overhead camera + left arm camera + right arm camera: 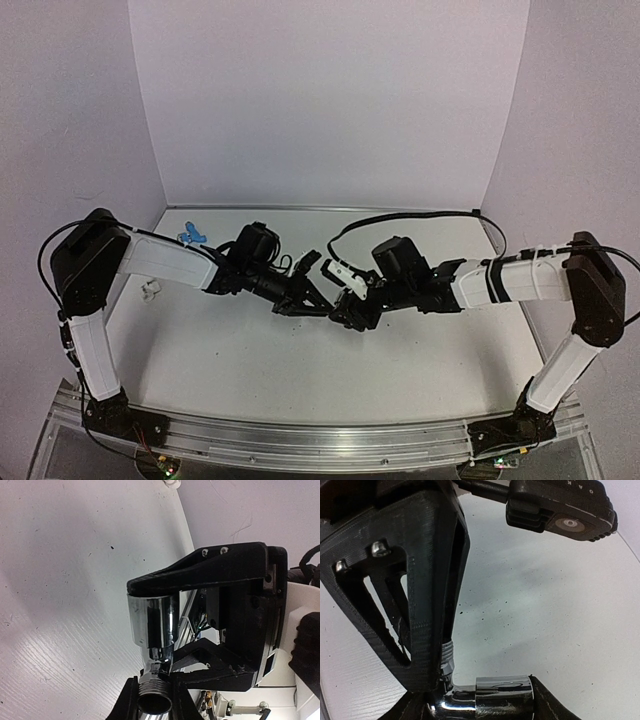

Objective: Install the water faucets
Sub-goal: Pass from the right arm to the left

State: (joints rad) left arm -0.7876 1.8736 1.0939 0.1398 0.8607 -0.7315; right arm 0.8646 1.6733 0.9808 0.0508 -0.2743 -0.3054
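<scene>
The shiny silver faucet (152, 617) is held above the table between both grippers. My left gripper (154, 702) is shut on its threaded end, one finger on each side. My right gripper (485, 711) is shut on the faucet's smooth cylindrical part (505, 695). The right gripper's fingers (200, 570) clamp that cylinder from above and below in the left wrist view. In the top view the two grippers, left (318, 303) and right (345, 310), meet at the table's middle. The blue faucet (190, 237) lies at the far left, behind the left arm.
A small white fitting (152, 291) lies at the left edge of the white table (300, 370), beside the left arm. White walls enclose the table at back and sides. The left wrist's camera housing (560, 510) hangs at the top of the right wrist view.
</scene>
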